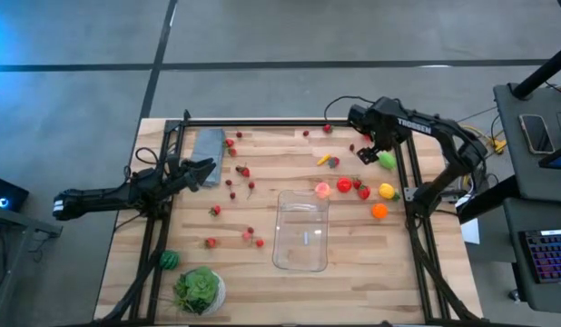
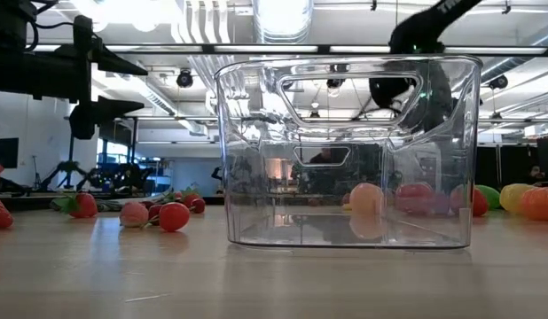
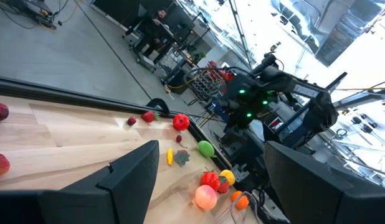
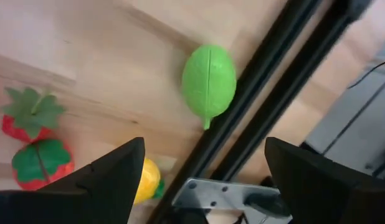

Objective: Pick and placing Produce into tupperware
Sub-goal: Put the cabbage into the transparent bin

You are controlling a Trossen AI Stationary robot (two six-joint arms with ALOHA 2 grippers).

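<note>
The clear tupperware (image 1: 301,229) (image 2: 345,151) stands on the table near the middle, toward the front. Produce lies loose around it: small red berries (image 1: 231,186) to its left, red, pink, yellow and orange pieces (image 1: 364,191) to its right. A green oval piece (image 4: 209,79) (image 1: 387,160) lies on the wood against the black rail at the right edge. My right gripper (image 4: 204,146) (image 1: 371,150) hangs open above that green piece, pointing steeply down, clear of it. My left gripper (image 3: 211,146) (image 1: 203,171) waits open at the table's left, level, with nothing between its fingers.
A grey-blue folded cloth (image 1: 208,145) lies at the far left beside my left gripper. A leafy plant in a white pot (image 1: 199,289) stands at the near left corner, a striped green ball (image 1: 169,260) next to it. Black frame rails (image 1: 409,173) run along the table's sides.
</note>
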